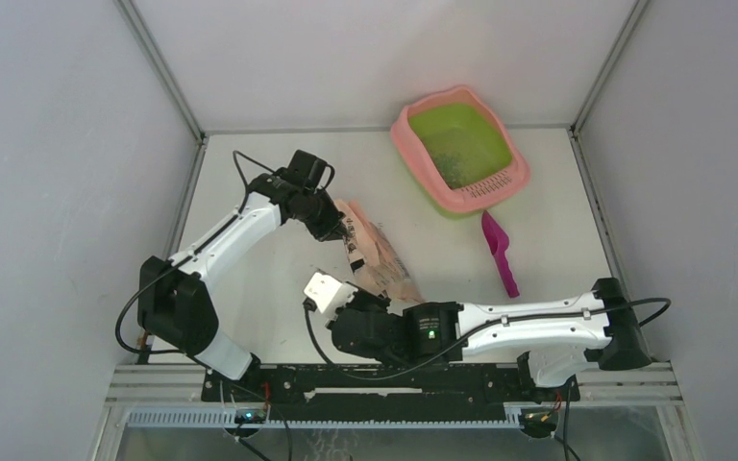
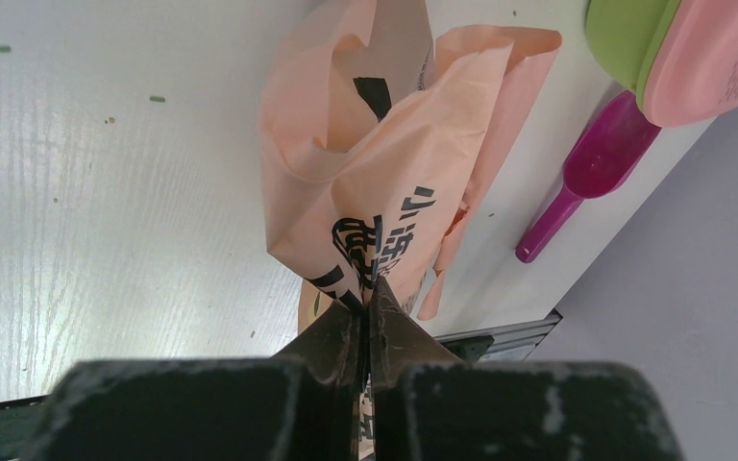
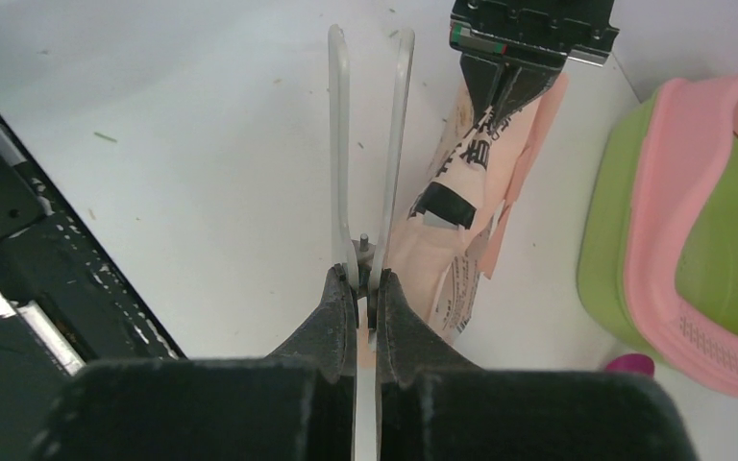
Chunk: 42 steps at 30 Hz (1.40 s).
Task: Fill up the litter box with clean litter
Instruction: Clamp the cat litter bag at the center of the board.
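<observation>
Place: robotics lab test cell | Shown by: bare grey enclosure walls [image 1: 48,144], metal corner posts [image 1: 159,67], white tabletop [image 1: 557,192], aluminium mounting rail [image 1: 394,396], black base plate [image 1: 394,381]

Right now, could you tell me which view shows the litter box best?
Top external: the whole litter box shows, unobstructed. The left wrist view catches only a corner; the right wrist view shows one cropped side.
</observation>
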{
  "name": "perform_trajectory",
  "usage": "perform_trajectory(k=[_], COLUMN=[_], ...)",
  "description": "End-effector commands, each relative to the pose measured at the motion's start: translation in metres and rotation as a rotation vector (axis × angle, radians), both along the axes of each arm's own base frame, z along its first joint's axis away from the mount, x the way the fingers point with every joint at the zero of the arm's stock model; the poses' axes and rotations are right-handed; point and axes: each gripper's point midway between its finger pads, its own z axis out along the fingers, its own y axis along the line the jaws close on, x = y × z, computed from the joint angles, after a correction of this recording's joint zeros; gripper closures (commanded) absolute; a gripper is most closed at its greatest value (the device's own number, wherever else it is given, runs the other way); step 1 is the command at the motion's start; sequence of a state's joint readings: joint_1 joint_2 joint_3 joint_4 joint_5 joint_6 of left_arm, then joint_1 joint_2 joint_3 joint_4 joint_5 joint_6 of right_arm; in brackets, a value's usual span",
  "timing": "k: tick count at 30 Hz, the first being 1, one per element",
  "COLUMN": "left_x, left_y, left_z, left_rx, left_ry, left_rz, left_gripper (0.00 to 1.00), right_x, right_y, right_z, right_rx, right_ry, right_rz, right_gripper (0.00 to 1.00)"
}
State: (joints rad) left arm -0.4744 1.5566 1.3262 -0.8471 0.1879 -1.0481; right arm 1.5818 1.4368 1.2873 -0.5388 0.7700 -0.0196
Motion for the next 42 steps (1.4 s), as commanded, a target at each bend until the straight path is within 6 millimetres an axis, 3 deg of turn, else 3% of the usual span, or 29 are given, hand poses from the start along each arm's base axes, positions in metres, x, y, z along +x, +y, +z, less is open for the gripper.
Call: perform_trajectory(k=[1,10,26,42], left_x=[0.013,0.015,0.011,0.005], left_y=[-0.017,-0.018,-0.019,-0.017], left_z=[0.04,0.04,0.043,0.053], left_rx=[-0.111,-0.126,-0.159,-0.193], left_ry=[-0.078,-0.077,-0.078,-0.095], left_rz=[-0.009,-0.006,-0.007,-0.02], left_gripper=[0.98,0.99,0.99,0.99], right_x=[0.008,0.019,0.06,0.096], right_y=[-0.002,-0.011,-0.037,-0.079], right_z=[0.004,-0.016,-0.044,-0.048], right_rx=[0.006,-0.1,-0.201,-0.304], right_ry=[-0.046,-0.082,0.088,0.176], right_rz=[-0.063,-0.114,-0.24,-0.335], right_gripper=[1.0,1.0,1.0,1.0])
